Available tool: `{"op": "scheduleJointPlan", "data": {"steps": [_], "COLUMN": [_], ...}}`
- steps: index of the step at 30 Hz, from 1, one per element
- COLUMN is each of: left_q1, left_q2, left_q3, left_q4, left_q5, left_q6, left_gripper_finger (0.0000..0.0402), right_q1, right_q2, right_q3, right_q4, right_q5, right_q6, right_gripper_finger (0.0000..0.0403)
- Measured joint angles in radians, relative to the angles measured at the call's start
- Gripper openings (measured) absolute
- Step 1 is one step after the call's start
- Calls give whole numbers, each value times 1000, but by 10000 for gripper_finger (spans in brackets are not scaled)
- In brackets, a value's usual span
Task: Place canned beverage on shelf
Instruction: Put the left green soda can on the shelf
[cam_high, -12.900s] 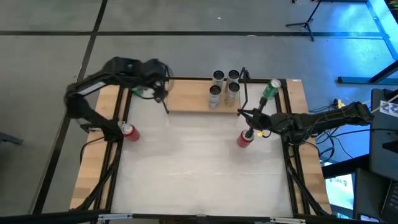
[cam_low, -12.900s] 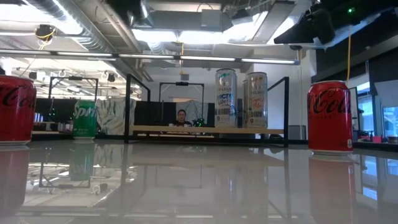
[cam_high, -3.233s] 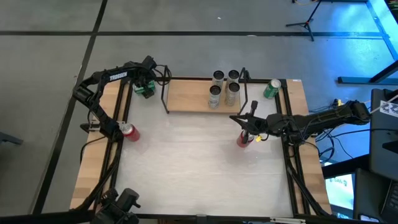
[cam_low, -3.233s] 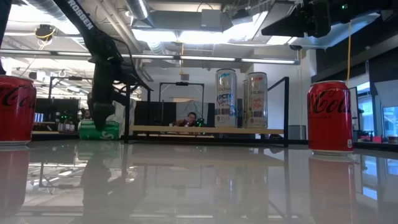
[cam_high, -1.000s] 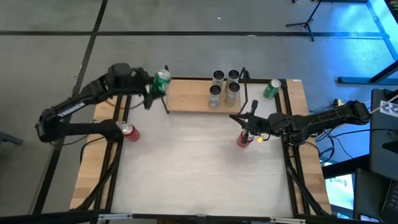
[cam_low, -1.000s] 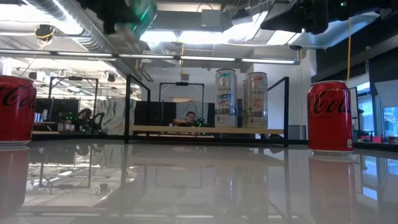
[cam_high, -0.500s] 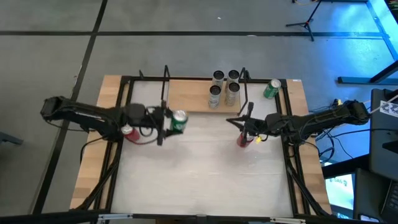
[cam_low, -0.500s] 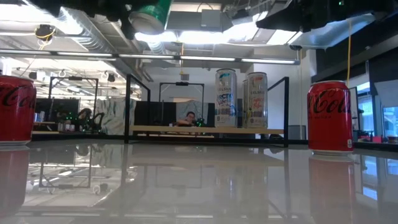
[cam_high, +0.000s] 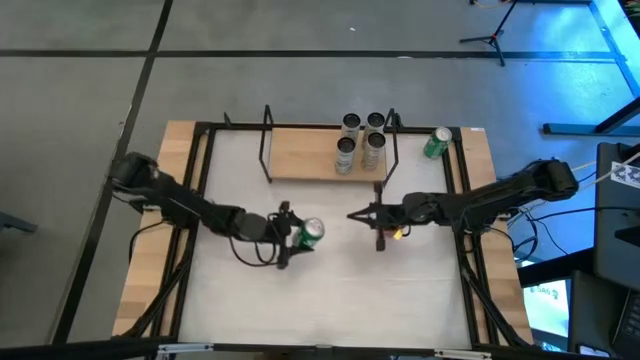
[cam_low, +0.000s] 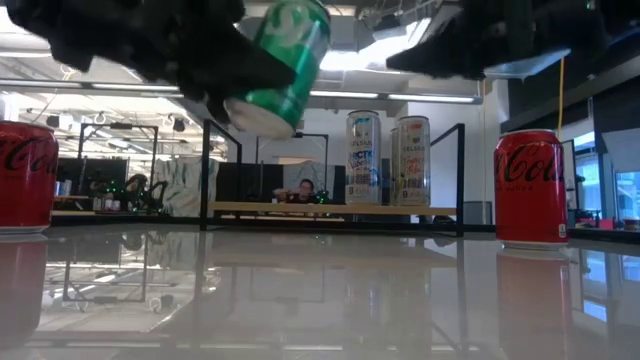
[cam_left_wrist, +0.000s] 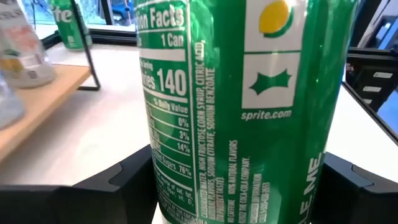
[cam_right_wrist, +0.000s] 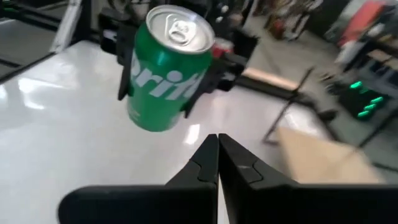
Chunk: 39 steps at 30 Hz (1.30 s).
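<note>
The white-topped bench (cam_high: 330, 300) with wood edges stands on a grey floor (cam_high: 70, 120) (a black tripod stand (cam_high: 490, 35) is beyond its far right corner). Behind the bench, a person (cam_low: 304, 190) sits beside a dark screen (cam_low: 240, 182).

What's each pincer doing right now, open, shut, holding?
Left pincer: shut on the Sprite can, held in the air over the table.
Right pincer: shut, empty, facing the can.
</note>
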Motion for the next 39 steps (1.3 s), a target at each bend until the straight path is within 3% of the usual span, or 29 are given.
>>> {"op": "scheduleJointPlan", "data": {"steps": [7,13,27,39], "left_q1": [-25,-25,-20,-20], "left_q2": [226,340,414,415], "left_q3": [0,0,2,2], "left_q4": [249,318,330,321], "left_q5": [-26,-53,-72,-93], "left_q6": [-24,-61,-69,-69], "left_gripper_finger": [289,290,293,330], "right_q1": [0,0,0,0], "right_q2": [116,225,406,415], "right_q3": [0,0,77,115], "right_q4": [35,124,176,160], "right_q5": [-124,-163,-170,-170], "right_q6": [60,76,76,76], "right_gripper_finger": [5,5,5,5]}}
